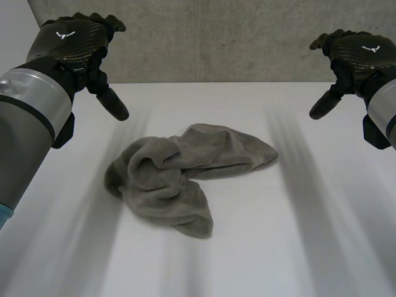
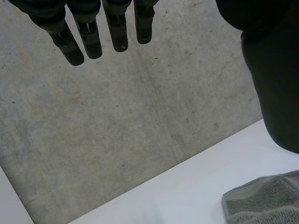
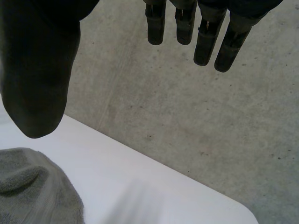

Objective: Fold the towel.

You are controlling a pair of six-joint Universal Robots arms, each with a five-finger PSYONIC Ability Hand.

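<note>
A crumpled grey terry-cloth towel (image 1: 185, 176) lies bunched in a heap on the white table (image 1: 322, 247), about mid-table, between the two arms and nearer the camera than either hand. It is not flat: thick rolled folds on its left part, one flap trailing toward the near edge, a flatter lobe reaching right. It lies free of both hands.

The left black hand (image 1: 69, 38) hangs in the air over the table's far left, in front of the grey concrete wall (image 1: 216, 37), well apart from the towel, which sits lower and to its right. The hand is spread. In the left wrist view the fingers (image 2: 91, 35) point out straight, side by side, and the thumb (image 2: 275, 74) is held wide away from them, with wall and table seen through the gap. A corner of the towel shows beyond the thumb's tip, flat on the table, no contact. The hand holds nothing.

The right black hand (image 1: 362, 52) mirrors it at far right, raised, thumb pointing down and inward, well apart from the towel, which is lower and to its left. In the right wrist view the fingers (image 3: 205, 39) are straight and the thumb (image 3: 37, 74) is wide off to the side. A rounded fold of the towel lies on the table beyond the thumb's tip, untouched. This hand is also spread and holds nothing.
</note>
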